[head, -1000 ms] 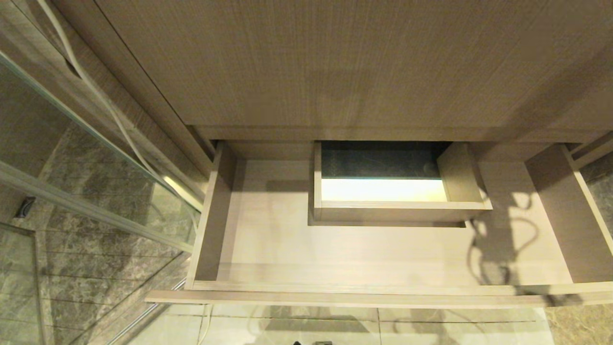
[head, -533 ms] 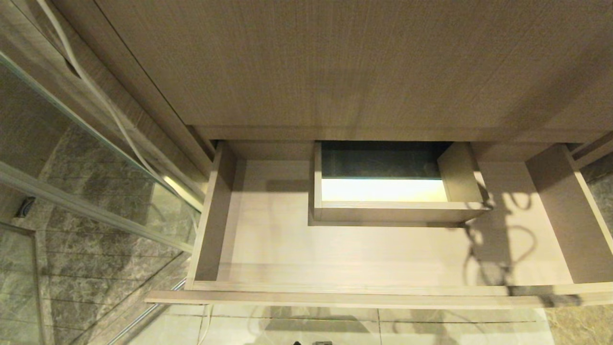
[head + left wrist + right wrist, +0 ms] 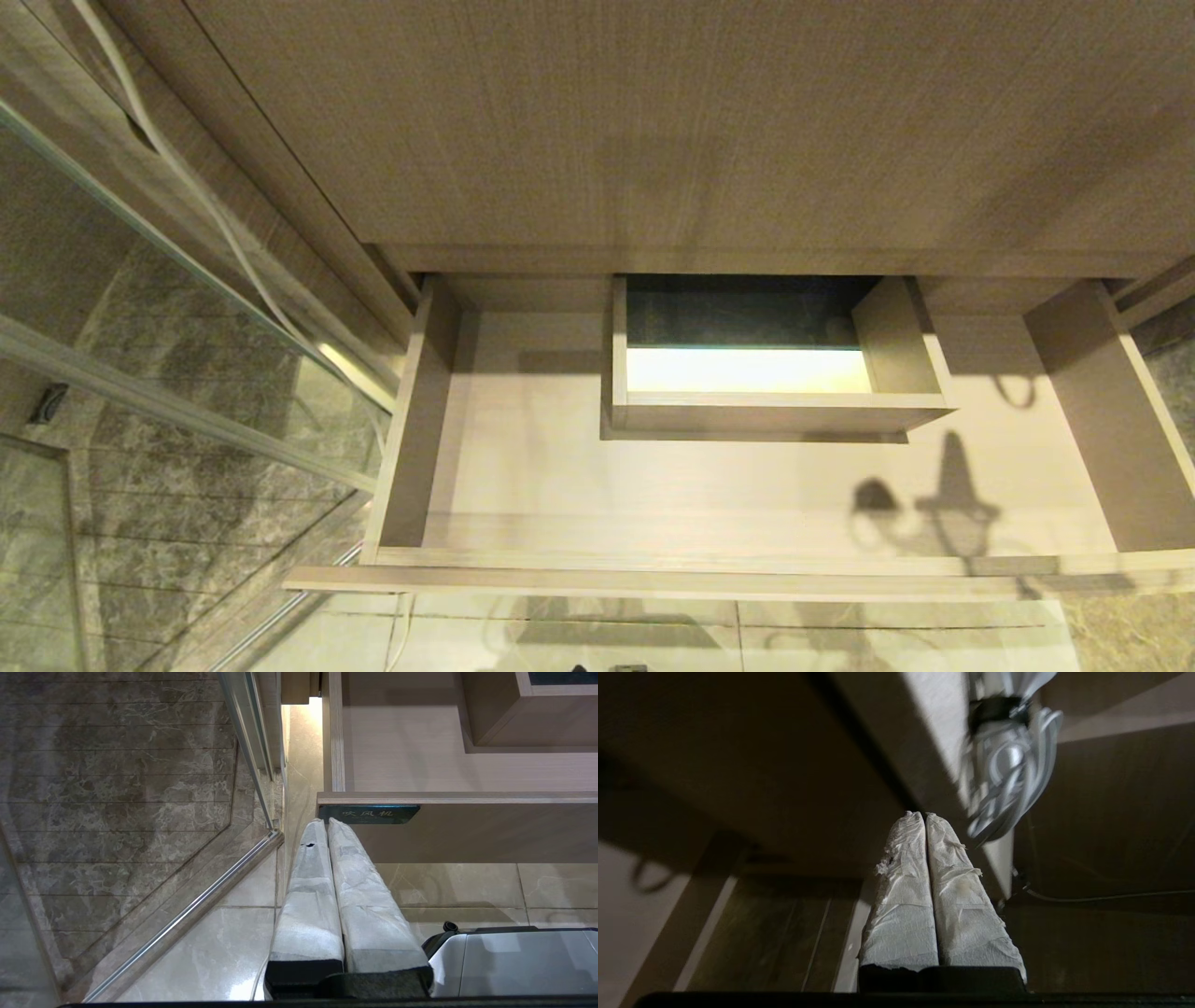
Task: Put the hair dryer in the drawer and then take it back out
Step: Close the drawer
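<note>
Both tape-wrapped grippers closed, holding nothing.
Left gripper (image 3: pixel 327 821) is sitting just below the open light wood-grain drawer (image 3: pixel 467 830); right gripper (image 3: pixel 923 814) is above it, near a coiled white cable (image 3: pixel 1008 774).

A wood-grain cabinet panel (image 3: pixel 709 121) fills the upper part of the head view. To the left stands a glass partition (image 3: pixel 140 308) with a metal frame rail (image 3: pixel 187 411), backed by a dark veined marble wall (image 3: pixel 117 765). Pale marble floor tiles (image 3: pixel 224 947) lie below. Warm light glows from a bright strip (image 3: pixel 747 370) beneath the cabinet.
</note>
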Robot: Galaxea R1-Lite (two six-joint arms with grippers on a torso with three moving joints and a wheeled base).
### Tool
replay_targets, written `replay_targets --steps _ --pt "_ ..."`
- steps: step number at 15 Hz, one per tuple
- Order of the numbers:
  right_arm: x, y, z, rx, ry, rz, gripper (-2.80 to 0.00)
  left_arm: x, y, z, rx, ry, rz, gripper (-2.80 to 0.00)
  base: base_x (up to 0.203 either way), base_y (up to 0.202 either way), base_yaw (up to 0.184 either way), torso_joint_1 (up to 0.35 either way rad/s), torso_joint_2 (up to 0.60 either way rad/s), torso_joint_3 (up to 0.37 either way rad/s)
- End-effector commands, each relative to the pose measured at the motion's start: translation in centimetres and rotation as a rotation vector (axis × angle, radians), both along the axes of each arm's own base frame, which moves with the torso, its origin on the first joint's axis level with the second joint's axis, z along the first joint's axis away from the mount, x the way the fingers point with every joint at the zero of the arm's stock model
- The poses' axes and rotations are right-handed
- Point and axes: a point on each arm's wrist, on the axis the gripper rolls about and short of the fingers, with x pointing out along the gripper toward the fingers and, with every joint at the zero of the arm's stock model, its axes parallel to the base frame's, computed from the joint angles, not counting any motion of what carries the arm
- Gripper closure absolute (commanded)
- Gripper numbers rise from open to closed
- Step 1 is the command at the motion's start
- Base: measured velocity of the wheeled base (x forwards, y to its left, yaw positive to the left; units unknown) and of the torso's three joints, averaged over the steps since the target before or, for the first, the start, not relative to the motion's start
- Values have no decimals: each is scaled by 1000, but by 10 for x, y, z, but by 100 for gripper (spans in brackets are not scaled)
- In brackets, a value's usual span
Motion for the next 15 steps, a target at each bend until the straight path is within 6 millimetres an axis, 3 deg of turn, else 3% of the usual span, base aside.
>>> replay_targets --steps 1,4,9,12,15 --pt "-36 18 -22 41 88 -5 0 0 0 0 0 0 0 0 0 0 0 0 0 0" --pt "-27 10 -61 193 333 -127 0 0 0 0 0 0 0 0 0 0 0 0 0 0" --pt "23 -26 -131 526 733 -390 0 0 0 0 0 0 0 0 0 0 0 0 0 0" --pt "46 -41 -191 793 877 -582 0 0 0 0 0 0 0 0 0 0 0 0 0 0" --pt "68 -55 -241 868 1041 -709 0 0 0 0 0 1 0 0 0 0 0 0 0 0"
